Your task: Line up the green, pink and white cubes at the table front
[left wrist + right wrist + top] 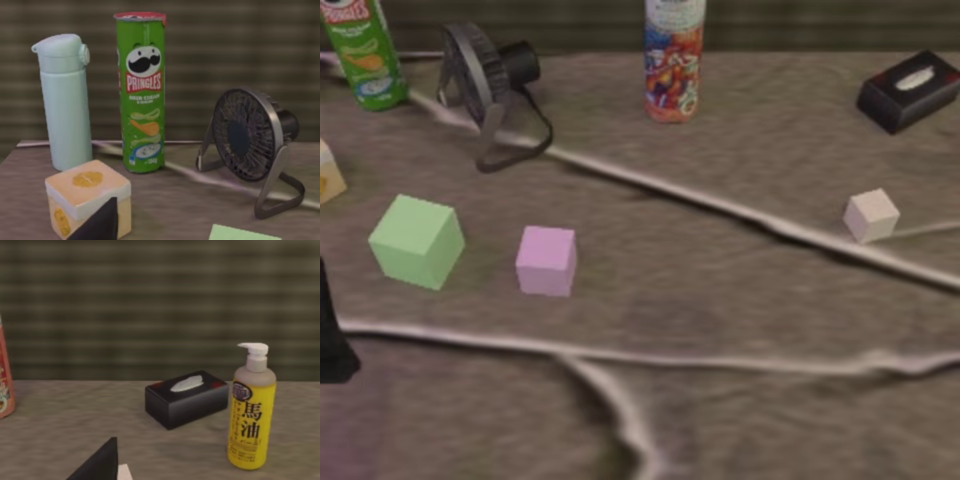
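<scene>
Three cubes rest on the cloth-clad table [720,400]. At the left stands the large pale green cube [417,241], and its corner also shows in the left wrist view [242,234]. The lilac-pink cube [546,260] stands just right of it. Far to the right, farther back, is the small white cube [871,215], a sliver of which shows in the right wrist view [124,473]. My left gripper [332,340] is a dark shape at the left edge, in front of the green cube and apart from it. Only a dark edge of my right gripper [100,465] shows, beside the white cube.
Along the back stand a Pringles can [365,50], a small fan [485,75], a colourful can [674,60] and a black tissue box [908,90]. A cream box [328,175] sits at the left edge. A mint flask [65,100] and a yellow pump bottle [251,415] show in the wrist views.
</scene>
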Action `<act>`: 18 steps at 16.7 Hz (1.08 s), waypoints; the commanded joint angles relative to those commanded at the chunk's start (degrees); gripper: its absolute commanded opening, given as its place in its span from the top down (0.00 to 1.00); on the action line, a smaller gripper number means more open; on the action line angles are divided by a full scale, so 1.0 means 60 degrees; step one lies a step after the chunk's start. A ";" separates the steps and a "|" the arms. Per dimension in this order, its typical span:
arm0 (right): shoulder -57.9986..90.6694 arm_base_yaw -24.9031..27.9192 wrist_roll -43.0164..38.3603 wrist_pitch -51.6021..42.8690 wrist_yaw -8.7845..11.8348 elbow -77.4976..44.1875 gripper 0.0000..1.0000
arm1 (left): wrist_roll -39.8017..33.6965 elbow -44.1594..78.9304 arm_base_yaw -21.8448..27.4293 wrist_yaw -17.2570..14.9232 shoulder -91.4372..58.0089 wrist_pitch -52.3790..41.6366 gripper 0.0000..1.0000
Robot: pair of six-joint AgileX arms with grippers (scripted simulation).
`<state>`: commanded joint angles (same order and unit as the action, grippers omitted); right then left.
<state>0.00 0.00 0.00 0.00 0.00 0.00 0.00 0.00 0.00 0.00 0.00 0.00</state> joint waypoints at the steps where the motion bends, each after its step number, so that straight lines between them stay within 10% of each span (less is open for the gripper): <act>1: 0.0000 0.0000 0.0000 0.0000 0.0000 0.0000 0.00 | 0.0000 0.0000 0.0000 0.0000 0.0000 0.0000 0.00; 9: 0.2749 0.0240 0.0202 -0.1671 0.0002 -0.2728 0.00 | 0.0000 0.0000 0.0000 0.0000 0.0000 0.0000 0.00; 18: 1.2262 0.0889 0.0795 -0.6581 0.0001 -1.0620 0.00 | 0.0000 0.0000 0.0000 0.0000 0.0000 0.0000 0.00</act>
<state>73.57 5.33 4.77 -39.48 0.01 -63.72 0.00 0.00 0.00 0.00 0.00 0.00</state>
